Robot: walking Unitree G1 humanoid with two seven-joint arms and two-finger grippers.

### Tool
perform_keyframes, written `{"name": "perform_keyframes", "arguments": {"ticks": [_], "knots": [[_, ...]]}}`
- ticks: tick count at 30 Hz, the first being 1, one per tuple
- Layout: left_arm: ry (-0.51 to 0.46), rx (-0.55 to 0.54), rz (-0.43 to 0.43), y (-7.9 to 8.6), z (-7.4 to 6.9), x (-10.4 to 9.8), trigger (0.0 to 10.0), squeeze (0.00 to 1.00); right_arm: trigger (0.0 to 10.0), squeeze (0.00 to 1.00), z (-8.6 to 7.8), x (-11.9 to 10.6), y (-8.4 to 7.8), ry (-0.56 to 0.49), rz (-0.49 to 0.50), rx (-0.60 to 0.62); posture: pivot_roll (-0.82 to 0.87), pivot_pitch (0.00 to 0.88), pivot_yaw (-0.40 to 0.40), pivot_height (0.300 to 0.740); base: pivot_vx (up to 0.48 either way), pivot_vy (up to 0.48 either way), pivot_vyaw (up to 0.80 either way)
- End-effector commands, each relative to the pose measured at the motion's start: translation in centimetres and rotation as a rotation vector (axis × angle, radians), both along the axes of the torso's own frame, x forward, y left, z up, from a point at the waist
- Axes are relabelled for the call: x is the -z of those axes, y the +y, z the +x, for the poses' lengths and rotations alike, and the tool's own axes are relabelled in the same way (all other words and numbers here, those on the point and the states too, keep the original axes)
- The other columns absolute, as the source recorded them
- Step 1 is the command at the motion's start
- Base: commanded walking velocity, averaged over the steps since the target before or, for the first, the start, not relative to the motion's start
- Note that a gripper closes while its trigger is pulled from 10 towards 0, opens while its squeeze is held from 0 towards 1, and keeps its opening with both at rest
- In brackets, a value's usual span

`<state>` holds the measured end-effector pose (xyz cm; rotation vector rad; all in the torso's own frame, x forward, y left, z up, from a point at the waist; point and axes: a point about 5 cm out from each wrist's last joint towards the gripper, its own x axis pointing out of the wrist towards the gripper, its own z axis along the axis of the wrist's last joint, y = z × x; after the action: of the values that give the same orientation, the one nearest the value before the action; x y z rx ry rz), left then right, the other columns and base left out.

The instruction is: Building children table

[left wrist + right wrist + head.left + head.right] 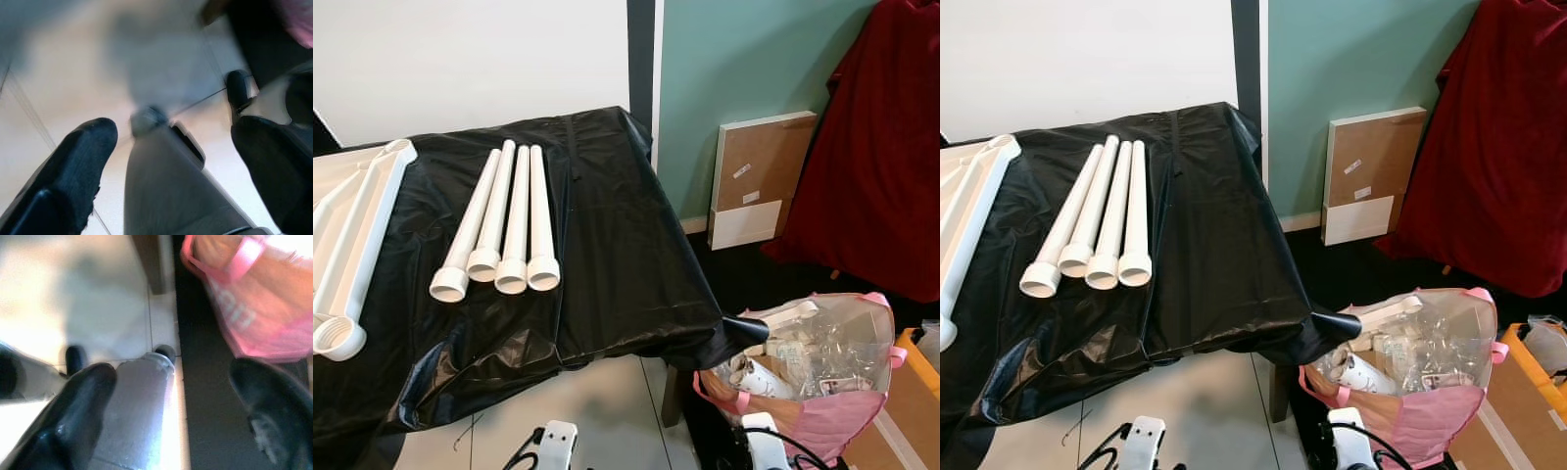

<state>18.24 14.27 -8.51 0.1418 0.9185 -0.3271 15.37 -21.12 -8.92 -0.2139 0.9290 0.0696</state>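
Table legs beside tabletop

I find no legible text, brand, number or sign in any view. The brown board leaning against the wall carries two small white labels, but I cannot read any print on either. The pink bag on the floor shows blurred white lettering in the right wrist view; I cannot resolve the characters. The packets inside that bag bear printed marks too small for me to read.
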Motion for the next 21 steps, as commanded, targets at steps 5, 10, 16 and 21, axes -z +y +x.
{"name": "perform_keyframes", "arguments": {"ticks": [5,10,16,21], "knots": [[-0.017,0.013,-0.008,0.74,0.39,-0.27,10.0,0.00,10.0,0.00,-2.04,0.81,-0.26,0.078,-0.026,0.001,-0.21,0.000,0.077,0.740,0.000,0.000,0.00],[-0.016,0.002,-0.016,0.84,0.37,-0.28,10.0,0.00,10.0,0.00,-2.06,0.82,-0.20,0.078,-0.022,-0.006,-0.21,0.000,0.075,0.740,0.000,0.000,0.00],[-0.021,0.005,-0.013,0.79,0.48,-0.33,10.0,0.00,10.0,0.00,-2.13,0.83,-0.23,0.076,-0.022,-0.005,-0.21,0.000,0.070,0.740,0.000,0.000,0.00],[-0.023,0.003,-0.006,0.92,0.53,-0.35,10.0,0.00,10.0,0.00,-2.30,0.82,-0.51,0.076,-0.030,0.003,-0.20,0.000,0.062,0.740,0.000,0.000,0.00]]}}
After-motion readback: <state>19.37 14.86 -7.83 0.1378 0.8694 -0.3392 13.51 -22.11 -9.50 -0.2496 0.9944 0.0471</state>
